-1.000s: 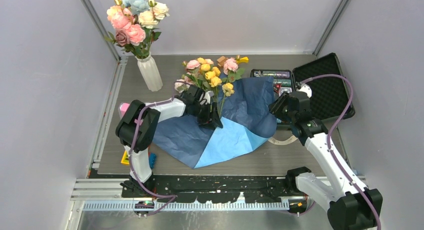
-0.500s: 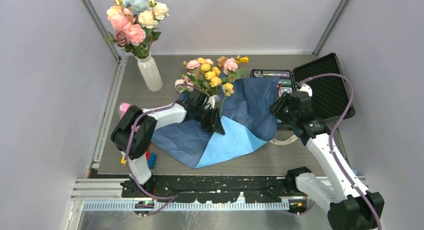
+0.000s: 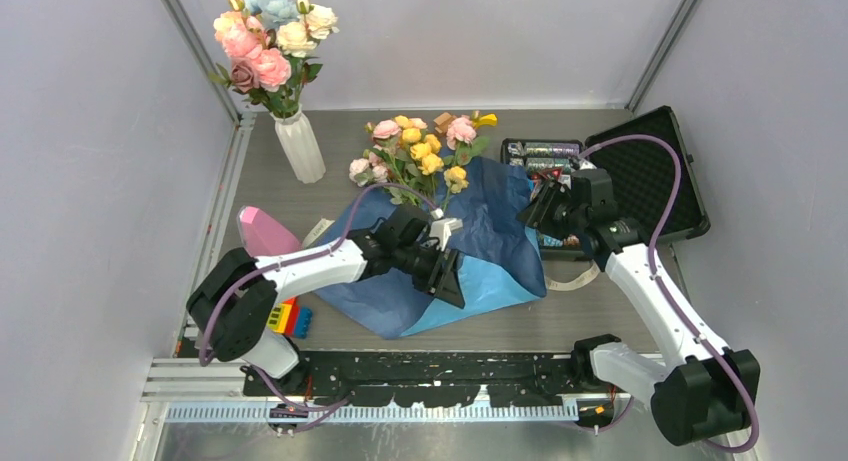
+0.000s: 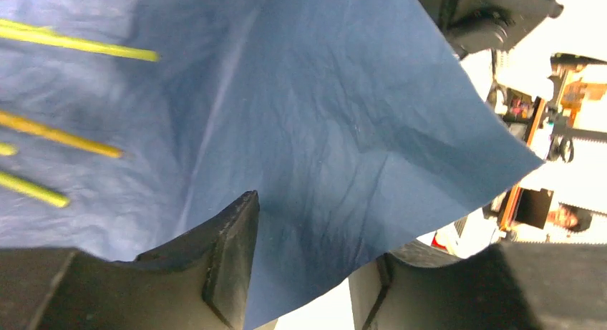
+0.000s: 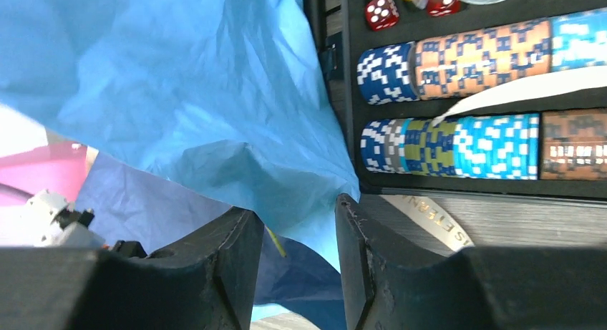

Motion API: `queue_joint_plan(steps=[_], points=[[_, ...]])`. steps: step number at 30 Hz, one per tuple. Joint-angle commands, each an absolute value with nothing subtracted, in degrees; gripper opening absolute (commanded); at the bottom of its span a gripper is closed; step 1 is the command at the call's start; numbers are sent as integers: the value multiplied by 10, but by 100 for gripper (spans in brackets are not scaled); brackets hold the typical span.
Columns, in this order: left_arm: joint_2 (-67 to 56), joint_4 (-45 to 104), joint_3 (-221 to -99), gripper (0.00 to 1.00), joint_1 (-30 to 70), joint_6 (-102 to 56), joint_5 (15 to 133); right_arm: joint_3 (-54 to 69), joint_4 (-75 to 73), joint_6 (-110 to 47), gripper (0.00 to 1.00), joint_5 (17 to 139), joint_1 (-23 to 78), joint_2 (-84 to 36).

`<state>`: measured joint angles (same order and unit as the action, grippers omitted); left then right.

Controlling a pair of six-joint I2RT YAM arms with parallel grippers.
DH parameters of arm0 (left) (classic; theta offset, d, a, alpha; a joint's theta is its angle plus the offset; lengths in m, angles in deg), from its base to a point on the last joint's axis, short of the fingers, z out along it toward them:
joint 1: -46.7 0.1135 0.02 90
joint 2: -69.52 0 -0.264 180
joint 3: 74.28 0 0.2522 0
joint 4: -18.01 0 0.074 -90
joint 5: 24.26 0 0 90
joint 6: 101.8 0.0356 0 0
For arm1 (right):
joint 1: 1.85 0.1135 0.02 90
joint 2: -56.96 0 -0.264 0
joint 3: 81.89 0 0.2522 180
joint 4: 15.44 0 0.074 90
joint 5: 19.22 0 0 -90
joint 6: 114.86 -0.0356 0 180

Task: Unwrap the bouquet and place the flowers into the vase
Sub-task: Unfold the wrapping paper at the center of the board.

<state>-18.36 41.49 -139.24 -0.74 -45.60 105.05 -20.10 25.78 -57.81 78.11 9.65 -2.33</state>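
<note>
1. In the middle of the table (image 3: 620, 316), the paper wrap (image 3: 490, 231) is spread open with the dark blue side up. A light blue fold is seen at its near edge. The wrap is bunched tighter than a second ago, and its right edge is raised beside the open case (image 3: 655, 181).
2. The left gripper (image 3: 447, 271) is placed over the near fold, having been swung there from the stems at far centre. Its jaws are parted with the sheet running through the gap; no pinch is made out.
3. The right gripper (image 3: 535, 206) is held at the wrap's raised right edge, shifted slightly left. Its jaws are parted, with a light blue corner hanging between them.
4. The vase (image 3: 300, 149) is stood far left, well apart from the wrap, and is already filled with bigger blooms (image 3: 270, 41).
5. The flowers (image 3: 420, 153) are left lying at the wrap's far edge, unmoved. Bare stems (image 4: 61, 133) are seen on the sheet.
6. The pink cone (image 3: 262, 231), near left, has been uncovered by the arm's move.
7. Judged: unwrapping is nearly done and the sheet is still to be cleared from the stems. Nothing has been placed in the vase yet.
</note>
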Motion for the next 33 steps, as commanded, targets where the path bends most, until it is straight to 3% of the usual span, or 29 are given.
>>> queue_joint_plan(steps=[1, 9, 17, 24, 33], points=[[-148, 380, -1386, 52, -48, -424, 1081, -169, 246, -568, 47, 848, 96, -32], [-134, 375, -1385, 67, -121, -415, 1063, -151, 274, -560, 54, 793, 97, 17], [-161, 374, -1403, 75, -187, -416, 1085, -102, 343, -549, 61, 742, 97, 61], [-154, 375, -1413, 77, -210, -415, 1079, -81, 347, -549, 64, 812, 97, 78], [-77, 407, -1427, 80, -210, -405, 994, -123, 326, -575, 60, 876, 128, 40]])
